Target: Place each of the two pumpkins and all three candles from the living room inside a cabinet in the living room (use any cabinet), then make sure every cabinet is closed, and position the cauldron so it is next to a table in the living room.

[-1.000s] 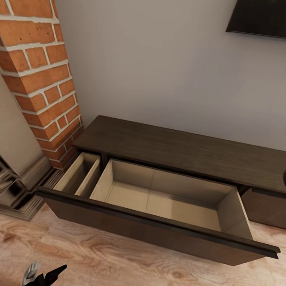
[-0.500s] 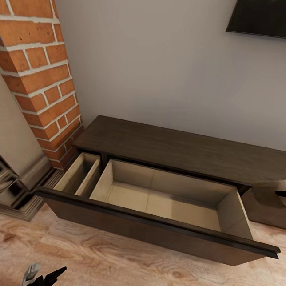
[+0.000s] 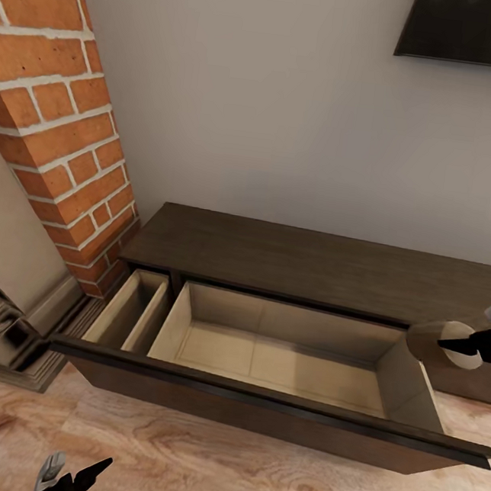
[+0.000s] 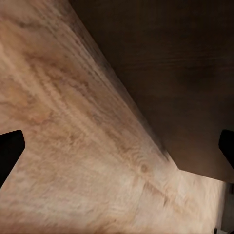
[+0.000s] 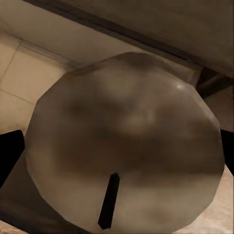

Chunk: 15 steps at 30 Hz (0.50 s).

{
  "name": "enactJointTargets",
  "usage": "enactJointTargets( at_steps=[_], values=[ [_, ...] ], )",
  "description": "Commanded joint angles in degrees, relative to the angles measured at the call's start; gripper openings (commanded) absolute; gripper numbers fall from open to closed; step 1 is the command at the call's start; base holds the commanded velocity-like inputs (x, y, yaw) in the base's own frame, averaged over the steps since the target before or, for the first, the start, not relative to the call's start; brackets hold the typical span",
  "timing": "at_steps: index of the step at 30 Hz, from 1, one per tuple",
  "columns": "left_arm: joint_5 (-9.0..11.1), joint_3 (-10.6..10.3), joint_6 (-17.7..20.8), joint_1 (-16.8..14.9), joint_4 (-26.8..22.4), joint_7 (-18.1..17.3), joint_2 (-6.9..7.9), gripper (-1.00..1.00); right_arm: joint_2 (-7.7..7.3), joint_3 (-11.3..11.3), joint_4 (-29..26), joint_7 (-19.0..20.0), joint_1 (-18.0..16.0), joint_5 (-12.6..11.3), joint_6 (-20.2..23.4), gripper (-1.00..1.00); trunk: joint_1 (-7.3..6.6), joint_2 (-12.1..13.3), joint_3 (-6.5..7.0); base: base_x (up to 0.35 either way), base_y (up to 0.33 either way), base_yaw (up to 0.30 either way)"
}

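Red brick fireplace (image 3: 63,100) is seen at left. The left gripper (image 3: 71,476) hangs low, jaws apart, empty. The cabinet (image 3: 305,260) drawer (image 3: 279,349) stands open. At right, the right gripper (image 3: 467,348) is clamped on 1 candle (image 3: 441,342); judged light, stiff, waxy-slick, best held around its sides.

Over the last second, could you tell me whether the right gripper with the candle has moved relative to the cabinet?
Yes. The right gripper, holding the candle, has come in from the right edge toward the open drawer of the cabinet, now near its right end.
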Motion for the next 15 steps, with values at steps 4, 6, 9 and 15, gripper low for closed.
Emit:
enactJointTargets(
  at_steps=[4, 6, 9, 15],
  values=[
    [0.36, 0.06, 0.6, -0.02, 0.02, -0.18, 0.01, 1.0, 0.19, 2.73, 0.06, 0.46, -0.28, 0.57, -0.05, -1.0, -0.01, -0.02, -0.04, 0.024, 0.0, 0.0],
    [0.37, 0.06, 0.6, 0.0, 0.02, -0.18, 0.01, 1.0, 1.21, 3.65, 0.08, 0.54, -0.28, 0.53, -0.08, -1.0, -0.01, -0.02, -0.04, 0.008, 0.0, 0.0],
    [0.33, 0.06, 0.6, -0.01, 0.02, -0.18, 0.01, 1.0, 2.97, 4.56, 0.12, 0.63, -0.28, 0.55, -0.1, -1.0, -0.01, -0.02, -0.04, 0.004, 0.0, 0.0],
    [0.3, 0.06, 0.6, -0.02, 0.02, -0.18, 0.01, 1.0, 7.28, 8.85, 0.35, 0.43, -0.28, 0.71, -0.1, -1.0, -0.01, -0.02, -0.04, 0.0, 0.0, 0.0]
  ],
)
